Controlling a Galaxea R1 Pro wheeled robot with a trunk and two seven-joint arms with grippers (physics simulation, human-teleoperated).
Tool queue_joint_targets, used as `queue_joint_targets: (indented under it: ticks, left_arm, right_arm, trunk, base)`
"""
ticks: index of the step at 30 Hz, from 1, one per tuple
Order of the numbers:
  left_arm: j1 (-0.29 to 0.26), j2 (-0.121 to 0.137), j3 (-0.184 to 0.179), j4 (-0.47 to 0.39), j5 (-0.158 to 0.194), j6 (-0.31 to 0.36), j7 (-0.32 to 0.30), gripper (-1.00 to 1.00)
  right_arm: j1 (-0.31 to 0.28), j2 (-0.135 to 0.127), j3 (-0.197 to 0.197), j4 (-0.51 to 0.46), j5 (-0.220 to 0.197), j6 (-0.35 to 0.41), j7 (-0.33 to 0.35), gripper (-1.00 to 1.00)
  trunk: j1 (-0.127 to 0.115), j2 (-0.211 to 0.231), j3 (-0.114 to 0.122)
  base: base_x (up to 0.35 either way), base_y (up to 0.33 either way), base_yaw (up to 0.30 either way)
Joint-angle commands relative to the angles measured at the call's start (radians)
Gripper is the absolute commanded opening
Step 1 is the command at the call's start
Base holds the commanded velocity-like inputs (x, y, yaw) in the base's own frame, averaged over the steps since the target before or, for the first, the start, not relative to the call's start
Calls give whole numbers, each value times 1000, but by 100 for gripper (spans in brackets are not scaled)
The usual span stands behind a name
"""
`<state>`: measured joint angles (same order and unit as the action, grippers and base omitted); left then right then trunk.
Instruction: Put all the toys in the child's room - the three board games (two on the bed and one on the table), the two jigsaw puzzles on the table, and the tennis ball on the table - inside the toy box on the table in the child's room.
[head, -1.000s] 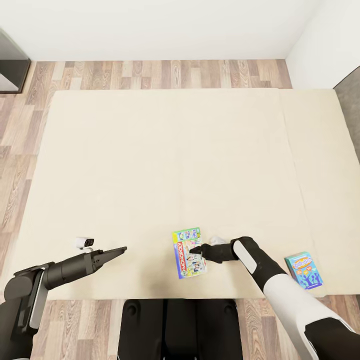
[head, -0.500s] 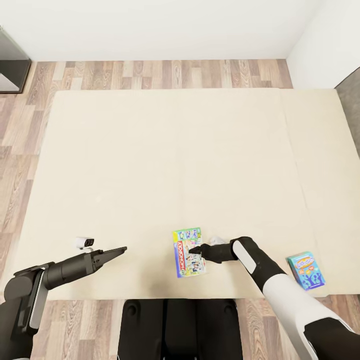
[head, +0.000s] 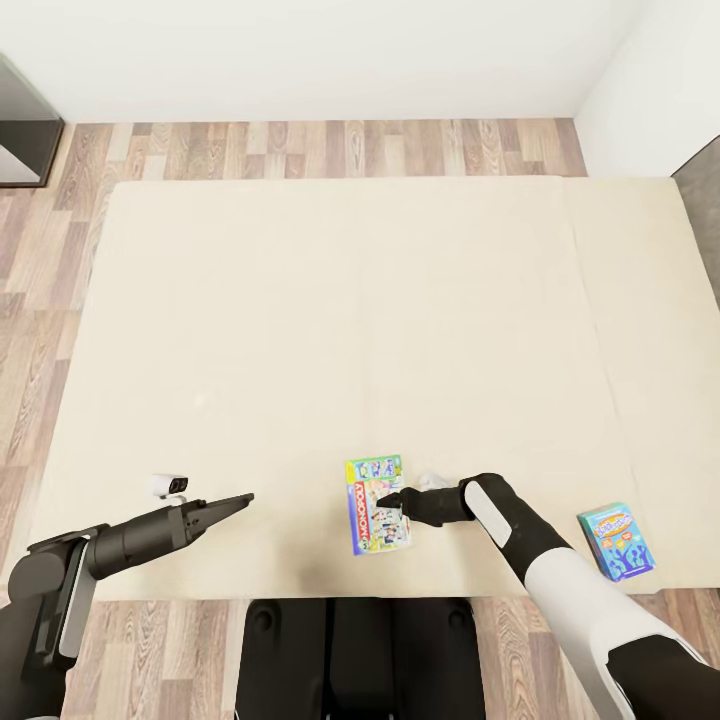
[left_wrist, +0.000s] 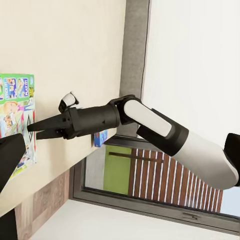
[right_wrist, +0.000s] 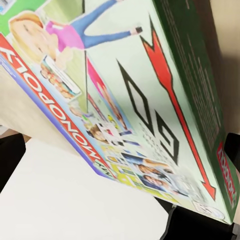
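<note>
**Right gripper at the green board game, hold unclear**

At the near edge of the bed (head: 330, 300), the right gripper (head: 392, 497) lies low over the green-edged board game (head: 376, 504), its tips on the side of the lid that faces the arm. From the left wrist view its fingers (left_wrist: 42, 121) look drawn nearly together in a narrow point at the box edge; whether they actually pinch the lid or only touch it is hard to judge, so I cannot tell if the box is held. The right wrist view looks closely along the printed lid (right_wrist: 120, 100).

Well apart to the right, close to the bed's near edge, sits the small blue board game (head: 616, 541), untouched. The left gripper (head: 235, 500) hovers over bare mattress with nothing between its fingers, and they appear wide open.

As for progress, the right gripper is at the green-edged game, whether or not it has hold of it yet, and the blue one is on the mattress. The toy box and table are out of sight, so the task looks to be at an early stage: a first pick is under way or just made, with carrying and all placing left to do.
</note>
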<state>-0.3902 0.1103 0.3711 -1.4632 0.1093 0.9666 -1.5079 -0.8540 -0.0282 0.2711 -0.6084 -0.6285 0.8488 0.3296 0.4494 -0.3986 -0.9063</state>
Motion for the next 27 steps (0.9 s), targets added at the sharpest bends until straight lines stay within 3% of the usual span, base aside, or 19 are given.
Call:
queue_joint_targets:
  ticks: [1,27]
  left_arm:
    - [0,0,0,0,0,11,-3,100]
    - [-1,0,0,0,0,11,-3,100]
  right_arm:
    - [0,-1,3,-1,6,1,6,100]
    - [0,1,4,-1,6,0,6,100]
  trunk:
    - [1,-2,-1]
    - [1,-2,-1]
  base:
    - [0,2,0]
    - [0,30,0]
